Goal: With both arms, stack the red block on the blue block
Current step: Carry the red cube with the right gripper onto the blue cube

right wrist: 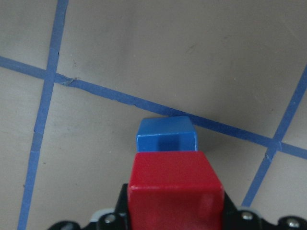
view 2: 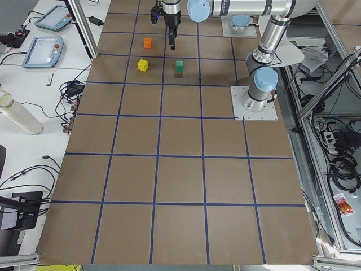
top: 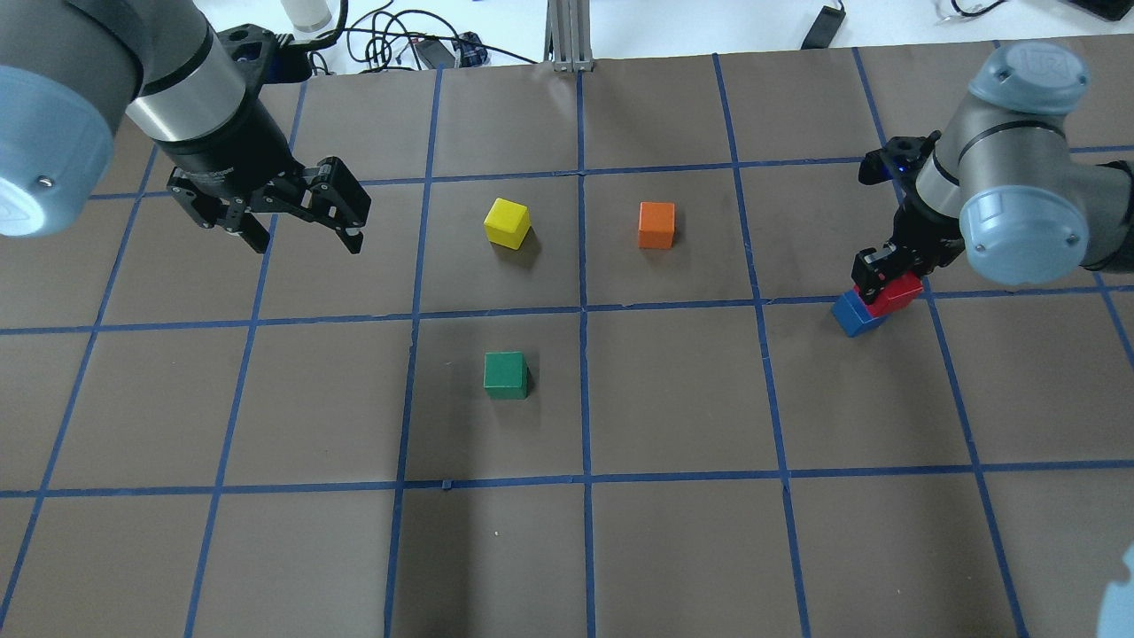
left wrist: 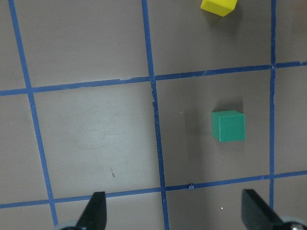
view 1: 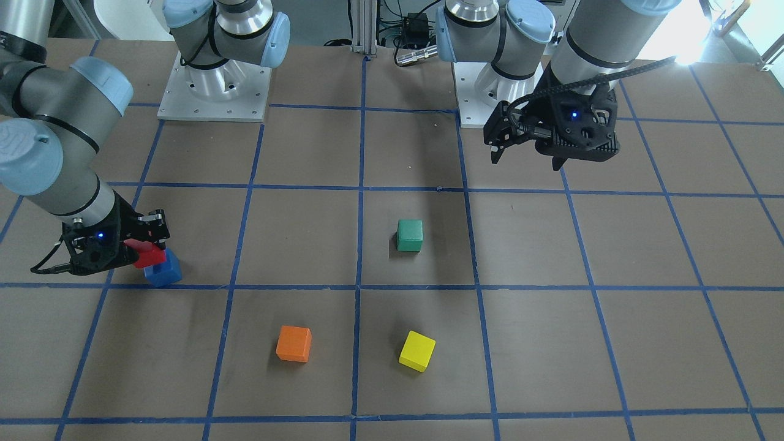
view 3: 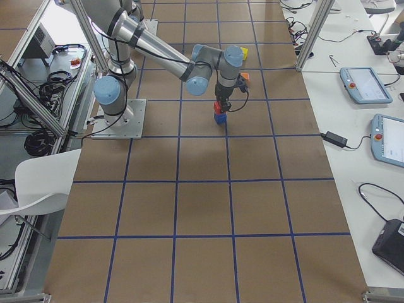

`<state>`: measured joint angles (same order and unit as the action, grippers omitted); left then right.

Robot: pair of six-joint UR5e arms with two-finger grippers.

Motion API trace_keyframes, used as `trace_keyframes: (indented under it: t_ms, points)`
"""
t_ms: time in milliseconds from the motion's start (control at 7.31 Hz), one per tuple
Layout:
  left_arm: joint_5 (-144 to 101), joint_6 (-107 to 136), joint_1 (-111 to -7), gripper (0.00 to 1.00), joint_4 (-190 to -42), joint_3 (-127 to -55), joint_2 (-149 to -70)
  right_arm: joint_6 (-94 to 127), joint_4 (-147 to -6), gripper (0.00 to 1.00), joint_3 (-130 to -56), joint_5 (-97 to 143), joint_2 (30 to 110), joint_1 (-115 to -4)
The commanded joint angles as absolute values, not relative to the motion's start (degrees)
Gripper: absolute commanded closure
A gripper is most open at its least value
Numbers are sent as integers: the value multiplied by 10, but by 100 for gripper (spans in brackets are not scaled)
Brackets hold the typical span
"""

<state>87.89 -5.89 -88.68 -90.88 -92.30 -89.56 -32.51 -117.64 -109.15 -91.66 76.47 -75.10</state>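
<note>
The right gripper (top: 886, 280) clamps the red block (right wrist: 175, 184) between its fingers, seemingly off-centre over the blue block (right wrist: 165, 135) below them; centring before release would help. The left gripper (top: 306, 239) has its fingers apart, empty.

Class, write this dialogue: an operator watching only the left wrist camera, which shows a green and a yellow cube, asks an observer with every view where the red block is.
Observer: The right gripper is shut on the red block.
Operator: Is it near the blue block?
Observer: Right above it, offset: the blue block pokes out beyond the red one's edge.
Operator: Any other cubes I miss?
Observer: One orange cube, alone in its grid square.
</note>
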Motion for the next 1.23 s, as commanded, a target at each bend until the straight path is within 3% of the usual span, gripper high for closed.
trace_keyframes:
  t_ms: [0, 274, 1095]
  points:
    - [879, -59, -887, 0, -908, -923, -897, -328, -1183, 78, -1095, -916, 752, -751]
    - [879, -59, -887, 0, -905, -924, -897, -329, -1182, 76, -1093, -916, 752, -751]
    - [879, -58, -887, 0, -904, -921, -899, -321, -1200, 41, -1096, -913, 749, -752]
